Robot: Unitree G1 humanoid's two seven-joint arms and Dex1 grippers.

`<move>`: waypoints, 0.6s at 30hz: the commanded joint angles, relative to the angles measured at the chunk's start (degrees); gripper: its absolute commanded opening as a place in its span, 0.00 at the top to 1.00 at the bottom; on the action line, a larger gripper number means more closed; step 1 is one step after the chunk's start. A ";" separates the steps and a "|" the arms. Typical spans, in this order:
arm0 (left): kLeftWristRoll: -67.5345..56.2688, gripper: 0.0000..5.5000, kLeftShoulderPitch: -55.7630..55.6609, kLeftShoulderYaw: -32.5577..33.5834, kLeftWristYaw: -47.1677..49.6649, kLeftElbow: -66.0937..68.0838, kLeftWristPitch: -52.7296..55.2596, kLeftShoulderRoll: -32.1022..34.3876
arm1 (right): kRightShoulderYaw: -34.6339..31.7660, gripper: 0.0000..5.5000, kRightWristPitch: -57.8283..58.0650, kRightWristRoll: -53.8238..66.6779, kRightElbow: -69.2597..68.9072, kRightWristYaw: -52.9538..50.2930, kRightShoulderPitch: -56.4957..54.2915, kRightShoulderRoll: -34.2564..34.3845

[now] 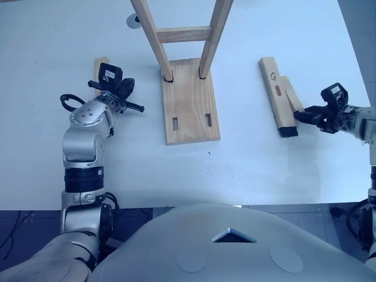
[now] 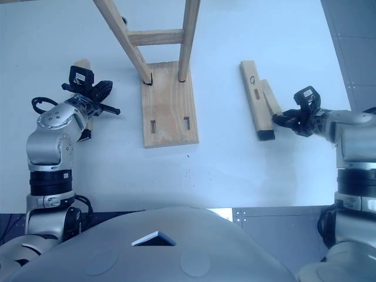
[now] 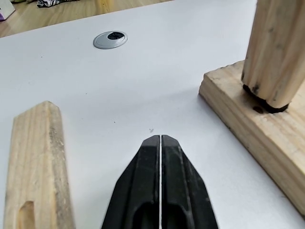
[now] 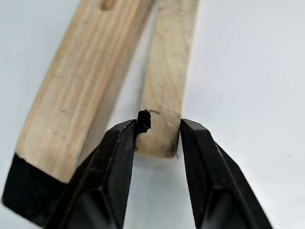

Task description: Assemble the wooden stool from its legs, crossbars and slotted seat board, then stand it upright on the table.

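Right wrist view: my right pincer is open round the near end of the short pale wooden bar, gripping nothing, so a crooked squeeze might flick it away.

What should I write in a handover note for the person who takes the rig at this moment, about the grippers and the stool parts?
Left gripper: shut, empty, over the table between the left leg and the seat board.
Right gripper: open, fingers either side of the loose crossbar end; it lies beside the right leg.
Done: two legs joined by the fitted crossbar stand in the board's far slots.
Left: fit loose parts into the empty near slots, then stand the stool upright.
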 commanded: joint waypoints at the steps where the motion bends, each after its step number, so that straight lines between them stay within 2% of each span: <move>1: -0.43 1.00 -0.85 0.99 0.02 -1.87 0.92 0.78 | 2.24 0.76 -0.53 -1.64 3.98 -3.52 2.32 1.03; 4: -7.08 1.00 -2.50 6.29 -1.42 -8.24 1.67 -0.54 | 1.57 0.76 -4.56 -3.29 4.40 -7.73 0.89 1.07; 7: -28.40 1.00 -10.93 18.75 -1.77 -18.99 4.80 -2.87 | -3.95 0.76 -13.61 -2.27 1.63 -15.55 -8.08 4.67; 10: -49.51 0.97 -19.05 26.37 1.66 -23.85 3.78 -1.90 | -7.34 0.76 -21.79 -0.01 -2.66 -21.06 -17.10 8.92; 12: -58.64 0.92 -25.65 24.30 6.17 -26.09 5.57 -1.40 | -6.15 0.76 -27.20 2.30 -8.24 -22.60 -23.47 13.62; 14: -61.70 0.88 -29.66 20.36 10.60 -24.35 7.10 -3.01 | -2.89 0.76 -31.27 2.02 -12.70 -23.75 -26.89 17.19; 18: -58.92 0.77 -32.14 13.27 13.78 -21.52 4.30 -7.30 | 7.04 0.76 -38.56 -2.40 -19.22 -24.66 -27.91 23.04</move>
